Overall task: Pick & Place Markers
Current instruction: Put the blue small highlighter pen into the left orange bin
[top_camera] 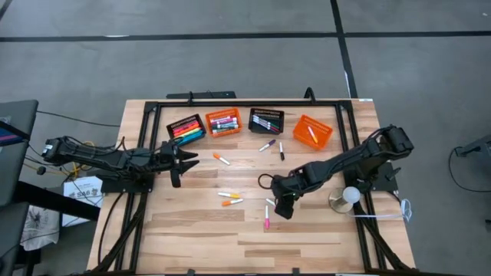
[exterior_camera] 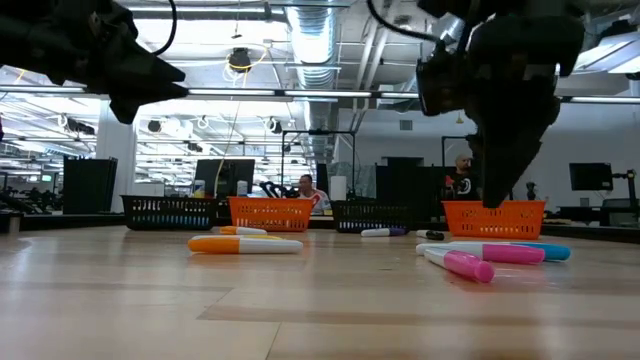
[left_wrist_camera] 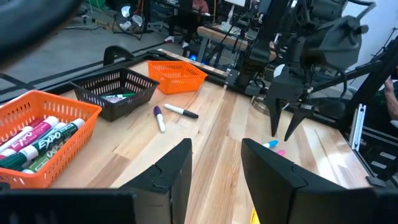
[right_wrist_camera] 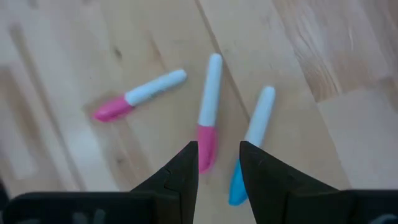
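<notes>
Right gripper (right_wrist_camera: 217,165) hovers, jaws spread — pink-capped marker (right_wrist_camera: 209,115) lies between them, untouched.

four baskets (top_camera: 222,121) along table (top_camera: 307,245) back; markers (top_camera: 230,198) mid-table.

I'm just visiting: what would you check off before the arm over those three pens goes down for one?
1. Right gripper open, nothing held: ok.
2. Lined up: the middle pink-capped marker runs into the gap between its fingers: ok.
3. Neighbours: the blue-capped marker lies close beside one finger and might get nudged: not ok.
4. The other pink-capped marker lies well apart: ok.
5. Height above the table: fingertips clear of the wood: ok.
6. Left gripper waits far off near the baskets: ok.
</notes>
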`<control>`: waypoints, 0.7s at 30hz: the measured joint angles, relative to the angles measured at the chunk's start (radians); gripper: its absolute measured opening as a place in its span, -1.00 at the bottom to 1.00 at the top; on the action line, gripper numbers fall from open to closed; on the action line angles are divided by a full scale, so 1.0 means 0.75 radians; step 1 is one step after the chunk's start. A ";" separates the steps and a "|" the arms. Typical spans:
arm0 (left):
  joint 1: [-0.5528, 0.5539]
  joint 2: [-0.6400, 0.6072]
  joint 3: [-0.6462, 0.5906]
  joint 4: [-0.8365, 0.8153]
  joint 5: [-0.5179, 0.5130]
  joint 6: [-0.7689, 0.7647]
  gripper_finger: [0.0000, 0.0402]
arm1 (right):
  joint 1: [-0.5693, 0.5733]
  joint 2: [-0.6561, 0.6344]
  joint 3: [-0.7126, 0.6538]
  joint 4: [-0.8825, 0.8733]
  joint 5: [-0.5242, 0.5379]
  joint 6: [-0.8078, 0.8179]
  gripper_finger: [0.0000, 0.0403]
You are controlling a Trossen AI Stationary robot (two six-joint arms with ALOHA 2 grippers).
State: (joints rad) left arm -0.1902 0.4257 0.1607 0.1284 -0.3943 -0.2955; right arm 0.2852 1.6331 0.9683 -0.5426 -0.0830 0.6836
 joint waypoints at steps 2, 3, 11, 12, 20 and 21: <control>0.000 0.000 0.000 0.000 0.000 0.001 -0.31 | -0.005 0.028 0.025 -0.050 0.000 -0.010 -0.47; 0.000 0.000 0.000 0.000 -0.001 0.001 -0.31 | -0.009 0.040 0.036 -0.065 -0.003 -0.011 -0.47; 0.000 0.001 0.000 0.001 -0.001 0.003 -0.31 | -0.035 0.076 0.066 -0.066 -0.032 -0.013 -0.47; 0.000 0.001 0.000 0.000 -0.001 0.004 -0.31 | -0.038 0.076 0.067 -0.068 -0.032 -0.013 -0.47; 0.000 0.001 0.000 0.001 -0.001 0.001 -0.31 | -0.044 0.076 0.067 -0.074 -0.031 -0.014 -0.47; 0.000 0.000 0.000 0.001 -0.001 0.001 -0.31 | -0.044 0.076 0.067 -0.075 -0.031 -0.014 -0.47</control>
State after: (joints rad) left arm -0.1902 0.4259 0.1608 0.1287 -0.3946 -0.2951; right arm 0.2520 1.6905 1.0183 -0.5992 -0.1062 0.6731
